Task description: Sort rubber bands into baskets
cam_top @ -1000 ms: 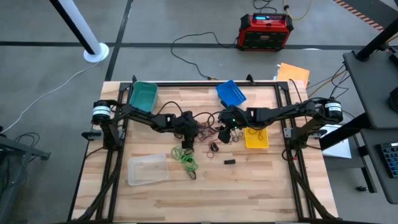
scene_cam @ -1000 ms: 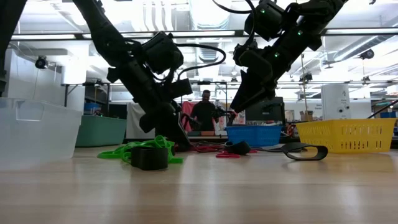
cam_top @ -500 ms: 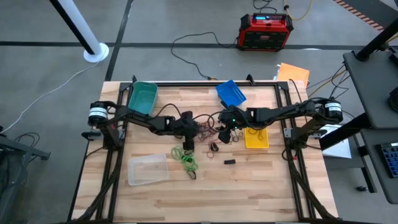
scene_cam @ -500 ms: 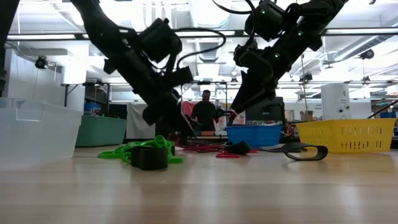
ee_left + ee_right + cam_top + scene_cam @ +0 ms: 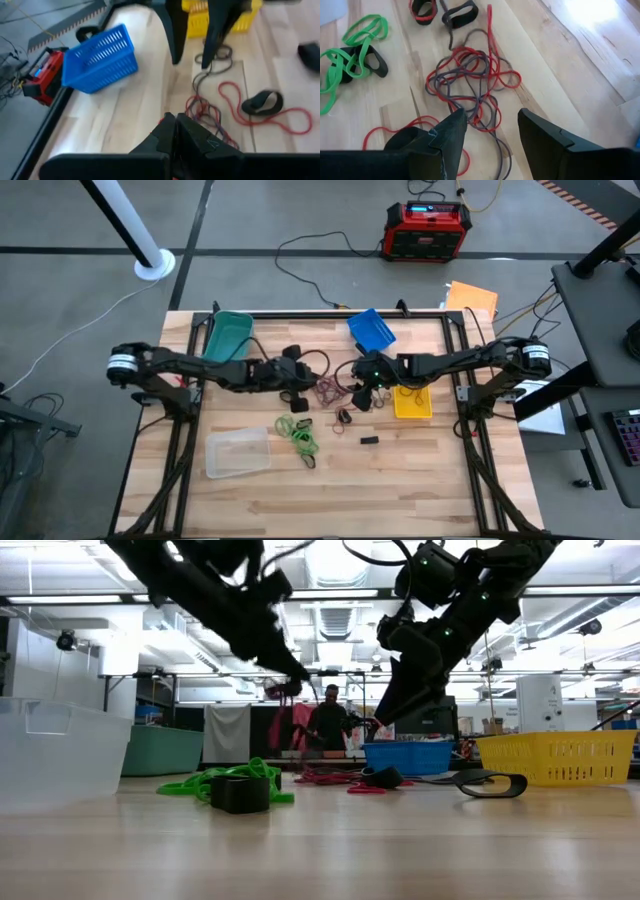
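Hovering with its two fingers partly open and empty, my right gripper [image 5: 487, 125] hangs just above the tangle of red and brown rubber bands [image 5: 470, 85]; I judge a single strand at the tangle's edge the better bite, lest the whole knot come up; my left gripper [image 5: 175, 131], up near the table's middle, has its fingers pressed together, and whether a band is pinched I cannot tell; beyond lie the blue basket [image 5: 371, 328] and the yellow basket [image 5: 412, 402].
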`<action>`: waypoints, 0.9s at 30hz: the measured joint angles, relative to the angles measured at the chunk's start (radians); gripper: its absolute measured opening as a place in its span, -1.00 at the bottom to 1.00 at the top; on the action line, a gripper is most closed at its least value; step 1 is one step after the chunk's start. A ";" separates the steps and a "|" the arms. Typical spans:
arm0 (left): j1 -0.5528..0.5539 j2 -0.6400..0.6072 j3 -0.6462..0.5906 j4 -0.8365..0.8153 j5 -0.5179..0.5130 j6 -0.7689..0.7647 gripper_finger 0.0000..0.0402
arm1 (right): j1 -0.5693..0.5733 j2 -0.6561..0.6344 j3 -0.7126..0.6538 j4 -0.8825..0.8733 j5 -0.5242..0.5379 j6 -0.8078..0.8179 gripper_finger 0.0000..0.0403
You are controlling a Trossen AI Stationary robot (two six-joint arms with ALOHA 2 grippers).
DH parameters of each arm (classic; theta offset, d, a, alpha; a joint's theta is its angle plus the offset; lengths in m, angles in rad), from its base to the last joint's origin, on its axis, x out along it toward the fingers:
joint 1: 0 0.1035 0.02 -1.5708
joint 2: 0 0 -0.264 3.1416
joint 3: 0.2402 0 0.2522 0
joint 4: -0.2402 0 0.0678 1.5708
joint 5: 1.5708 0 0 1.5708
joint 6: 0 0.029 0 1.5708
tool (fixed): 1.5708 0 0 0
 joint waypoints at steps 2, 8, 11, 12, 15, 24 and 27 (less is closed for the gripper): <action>0.004 -0.019 -0.001 -0.021 0.000 -0.046 -1.00 | 0.000 0.000 -0.004 0.000 0.000 0.000 -0.14; 0.025 0.003 -0.002 -0.127 -0.036 -0.150 -0.89 | 0.000 0.000 -0.010 0.000 0.000 0.000 -0.14; 0.024 0.031 -0.004 -0.136 -0.060 -0.163 -0.74 | 0.000 0.000 -0.010 0.001 0.000 0.001 -0.14; 0.024 0.039 -0.004 -0.136 -0.061 -0.164 -0.69 | 0.000 0.000 -0.011 0.001 0.000 0.001 -0.14; 0.024 0.055 -0.004 -0.137 -0.062 -0.164 -0.56 | 0.002 0.000 -0.012 0.001 0.000 0.003 -0.14; 0.018 0.062 -0.005 -0.225 0.149 -0.082 -0.39 | 0.006 0.000 -0.015 0.001 0.000 0.008 -0.14; 0.014 0.079 -0.005 -0.266 0.186 -0.077 -0.40 | 0.006 0.000 -0.016 0.001 0.000 0.008 -0.14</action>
